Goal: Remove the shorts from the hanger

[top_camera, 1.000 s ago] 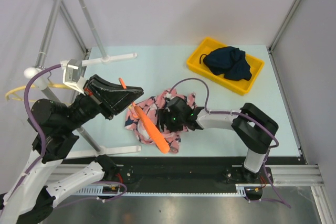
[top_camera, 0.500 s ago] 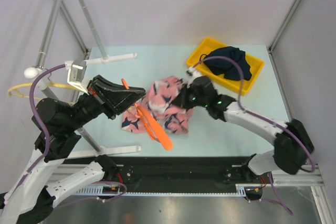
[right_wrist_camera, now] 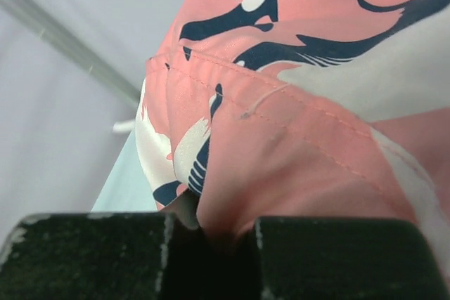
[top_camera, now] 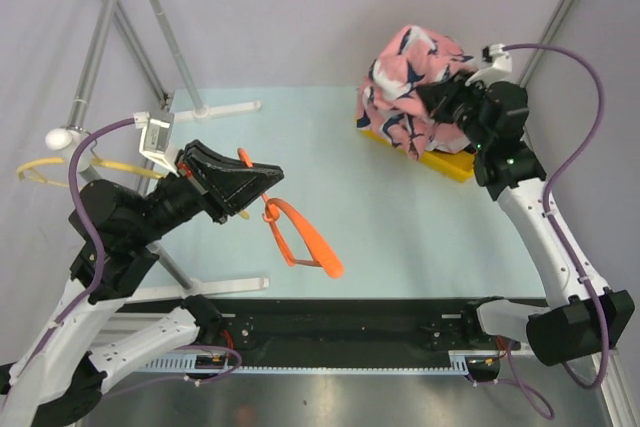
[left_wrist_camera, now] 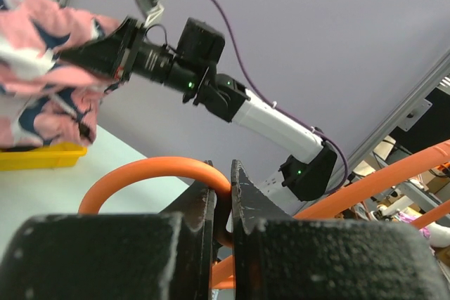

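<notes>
1. A pale blue-green table [top_camera: 420, 237] stands between plain grey walls. The poles of a metal rack [top_camera: 110, 17] rise at its far left.
2. The right gripper [top_camera: 447, 99] is raised over the far right corner of the table. Its jaws are closed tight on a fold of the pink shorts [top_camera: 405, 82]. In the right wrist view the pink cloth [right_wrist_camera: 295, 138] is pinched between the two black fingers [right_wrist_camera: 91, 258].
3. The shorts carry a navy and white shark print. They hang from that gripper in a loose bunch, lifted clear of the table.
4. Below them lies a yellow tray [top_camera: 452, 163], and in the top view the shorts cover most of it.
5. The left gripper [top_camera: 266, 179] is held above the left half of the table. Its jaws are closed on the hook of an orange hanger [top_camera: 300, 239]. In the left wrist view the hook [left_wrist_camera: 140, 170] curves in between the fingers [left_wrist_camera: 200, 205].
6. The hanger hangs tilted from that grip, its long end pointing toward the near edge. Whether it touches the table I cannot tell.
7. The hanger and the pink shorts are well apart, on opposite sides of the table.
</notes>
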Controlling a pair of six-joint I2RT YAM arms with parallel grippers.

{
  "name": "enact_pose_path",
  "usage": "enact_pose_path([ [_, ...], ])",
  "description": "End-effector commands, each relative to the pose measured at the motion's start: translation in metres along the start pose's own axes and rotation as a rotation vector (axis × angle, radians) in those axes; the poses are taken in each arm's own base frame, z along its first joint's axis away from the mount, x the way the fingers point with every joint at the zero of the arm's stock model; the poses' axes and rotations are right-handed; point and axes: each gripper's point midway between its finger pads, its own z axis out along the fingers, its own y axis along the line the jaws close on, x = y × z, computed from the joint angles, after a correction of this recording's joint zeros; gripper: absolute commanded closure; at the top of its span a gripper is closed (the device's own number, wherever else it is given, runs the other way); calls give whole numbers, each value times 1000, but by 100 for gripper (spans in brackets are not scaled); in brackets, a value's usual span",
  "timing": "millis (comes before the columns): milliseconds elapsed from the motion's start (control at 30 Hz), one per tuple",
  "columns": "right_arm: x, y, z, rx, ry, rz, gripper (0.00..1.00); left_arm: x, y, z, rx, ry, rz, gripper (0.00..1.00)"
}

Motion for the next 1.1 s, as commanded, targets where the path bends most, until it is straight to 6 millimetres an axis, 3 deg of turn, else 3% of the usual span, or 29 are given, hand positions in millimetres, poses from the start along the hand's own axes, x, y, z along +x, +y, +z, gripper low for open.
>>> enact_pose_path([
  [0, -55, -21, 10, 15, -130, -33, 100, -13, -9, 1, 17, -23, 55, 100],
  [33, -59, -38, 11, 37, -128, -21, 100, -13, -9, 1, 18, -20, 57, 100],
  [67, -66, -42, 15, 25, -145, -14, 100, -13, -8, 2, 16, -17, 60, 100],
  [300, -34, -122, 67, 49, -45, 130, 100, -10, -5, 10, 18, 2, 55, 100],
  [333, -12, -139, 81, 49, 10, 169, 100, -9, -5, 10, 21, 6, 56, 100],
  [400, 2, -156, 95, 35, 30, 224, 100, -6, 0, 13, 13, 15, 51, 100],
  [433, 22, -174, 107, 53, 67, 262, 100, -4, 2, 15, 11, 20, 48, 100],
  [533, 48, -196, 127, 63, 109, 312, 100, -2, 4, 18, 10, 26, 39, 100],
  [567, 69, -213, 136, 91, 146, 350, 100, -2, 4, 18, 10, 26, 35, 100],
  [700, 121, -254, 144, 197, 235, 453, 100, -3, 6, 20, 2, 24, 32, 100],
  [800, 149, -275, 141, 261, 293, 485, 100, -3, 7, 21, -1, 23, 25, 100],
  [900, 154, -282, 135, 297, 325, 492, 96, -1, 8, 23, 2, 30, 16, 100],
  [1000, 150, -280, 125, 339, 372, 491, 79, 2, 10, 25, 3, 29, 5, 100],
  [1033, 140, -276, 126, 338, 373, 474, 63, 2, 11, 25, 4, 28, 1, 100],
  [1067, 136, -274, 124, 345, 383, 465, 57, 3, 11, 26, 7, 27, -6, 99],
])
